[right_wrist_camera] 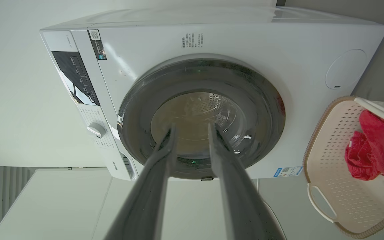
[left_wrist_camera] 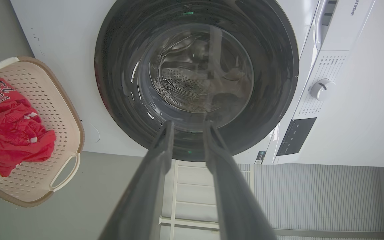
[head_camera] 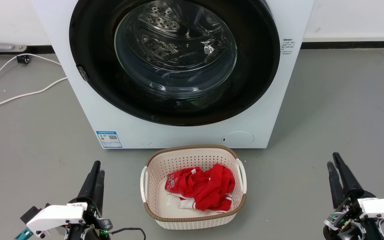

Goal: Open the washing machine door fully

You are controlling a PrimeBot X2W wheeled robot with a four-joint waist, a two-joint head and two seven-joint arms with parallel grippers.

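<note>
The door point(head_camera: 175, 60) sits shut, flush in the washer point(head_camera: 192, 135) front. Its glossy rim offers little hold, so a pull may slip off. A reaching arm could knock the basket point(head_camera: 192, 147) just in front. The left gripper point(head_camera: 98, 167) and right gripper point(head_camera: 332, 159) sit well back, jaws parted and empty.

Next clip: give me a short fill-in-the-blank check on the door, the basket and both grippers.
1. The washing machine door is ____ against the washing machine.
2. The basket holds a garment whose colour is ____.
3. The left gripper and the right gripper are empty, clear of the door, each with its fingers ____.
Missing words: shut; red; open.
</note>
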